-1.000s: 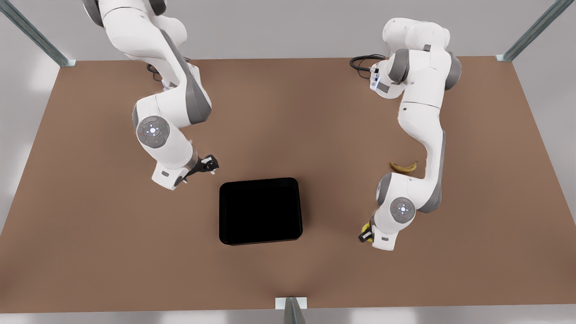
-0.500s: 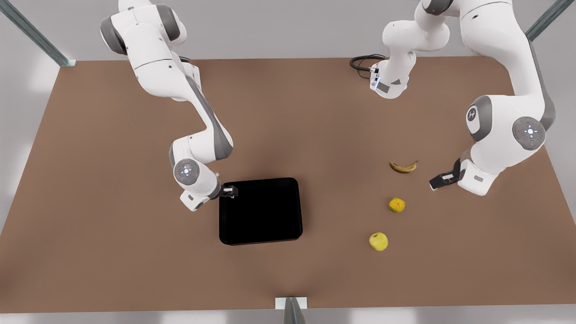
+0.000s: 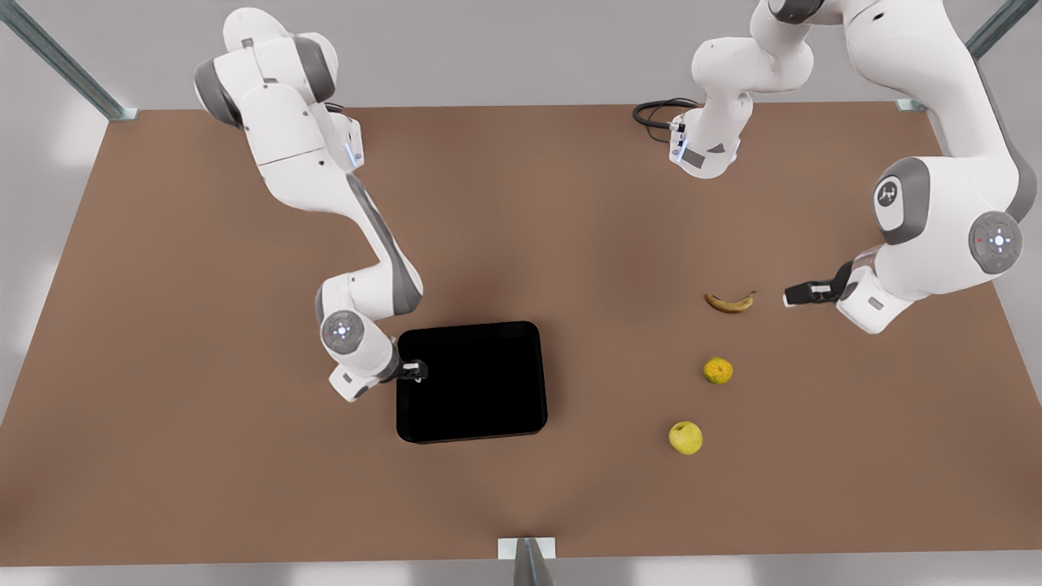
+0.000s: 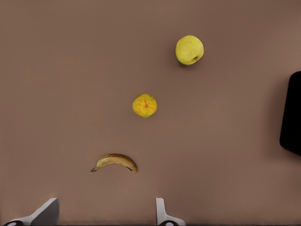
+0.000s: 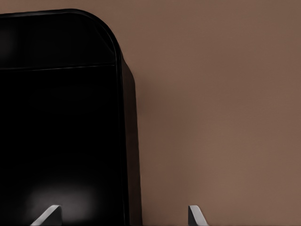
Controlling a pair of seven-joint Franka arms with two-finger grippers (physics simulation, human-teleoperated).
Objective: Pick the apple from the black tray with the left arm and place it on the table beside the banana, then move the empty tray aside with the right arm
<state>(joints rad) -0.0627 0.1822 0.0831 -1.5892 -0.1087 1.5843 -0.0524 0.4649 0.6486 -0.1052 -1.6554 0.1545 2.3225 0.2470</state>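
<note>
— Black tray (image 3: 470, 382) sits empty mid-bench (image 3: 203, 456); my right pincer (image 3: 415, 371), fingers spread, straddles its rim; a shallow bite could slip off the gloss.

— And the apple (image 3: 685, 437)?

— On the bench, beyond the orange fruit (image 3: 717, 370) from the banana (image 3: 729, 303); my left pincer (image 3: 794, 296), spread, waits beside that banana; no writing legible.

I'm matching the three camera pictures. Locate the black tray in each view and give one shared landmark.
Front view: the black tray lies near the table's middle, right end effector at its rim.
Left wrist view: a dark sliver of it at the frame's edge.
Right wrist view: its rounded corner and rim close up.
Shared landmark: the brown table.
</note>
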